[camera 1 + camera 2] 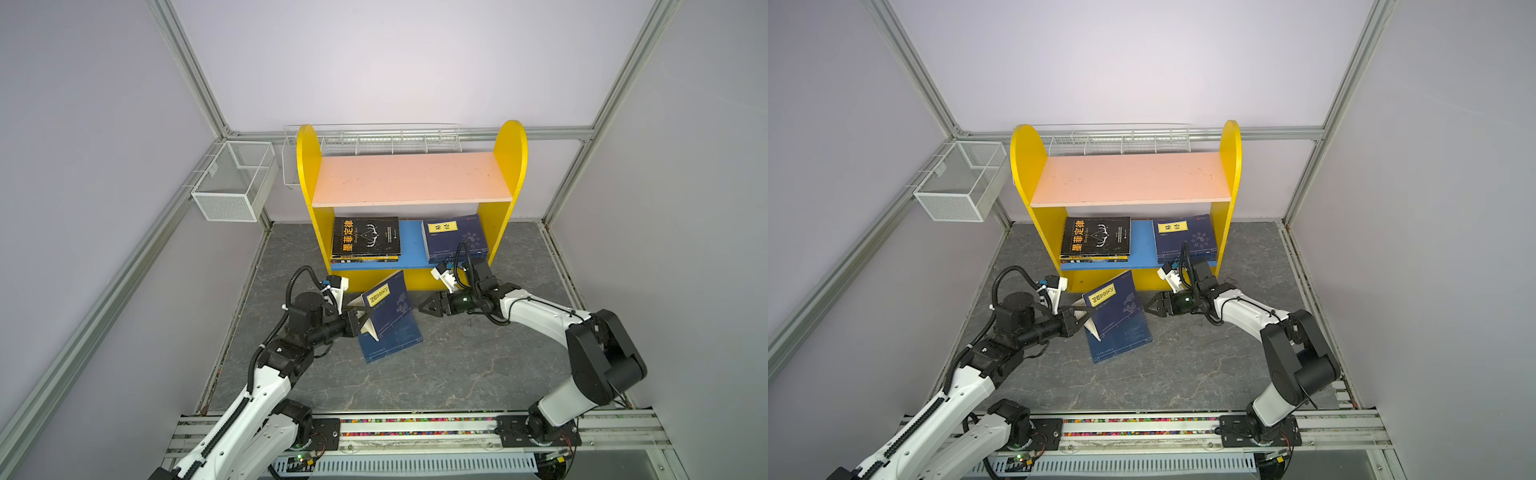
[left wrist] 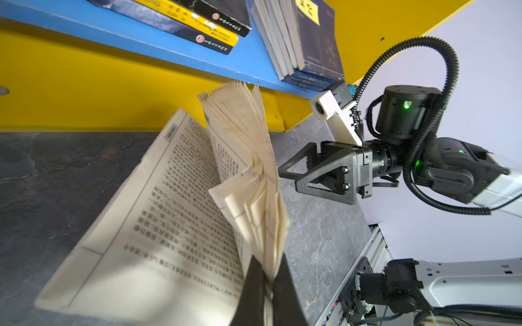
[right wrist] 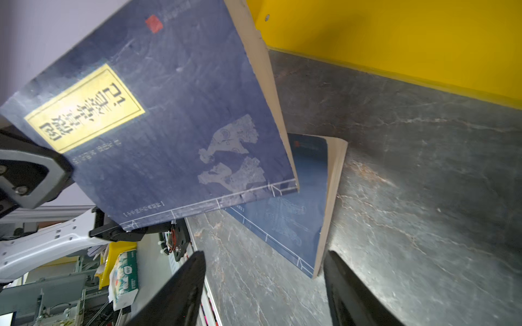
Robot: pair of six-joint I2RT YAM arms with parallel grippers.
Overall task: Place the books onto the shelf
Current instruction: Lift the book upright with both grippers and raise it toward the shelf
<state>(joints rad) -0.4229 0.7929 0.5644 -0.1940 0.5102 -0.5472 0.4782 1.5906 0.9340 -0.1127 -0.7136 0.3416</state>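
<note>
**Left gripper** (image 2: 268, 271): jaws pressed together on a sheaf of pages of a navy book (image 1: 386, 297), which hangs splayed open with its leaves fanned and its yellow-labelled cover tilted up above the table (image 1: 457, 374).

**Right gripper** (image 1: 424, 309): jaws spread and empty, pointed at the raised book's free edge from just beside it, not touching.

**Second navy book** (image 3: 299, 214): lies flat on the table under the raised one. Whether the drooping pages rest on it cannot be told.

**Shelf** (image 1: 307, 174): stands just behind both grippers. Its blue lower board (image 1: 409, 245) carries a black-topped stack (image 1: 365, 237) on the left and a navy stack (image 1: 453, 237) on the right. The pink upper board (image 1: 411, 178) carries no books.

**Step in hand**, as judged: lifting one of the last two loose books, with the task mostly done. The hold on loose pages looks poor for carrying.

**Next move**: it probably calls for the right jaws to close on the cover and page block together, gathering the book shut. The book can then go onto the blue board or one of the stacks.
</note>
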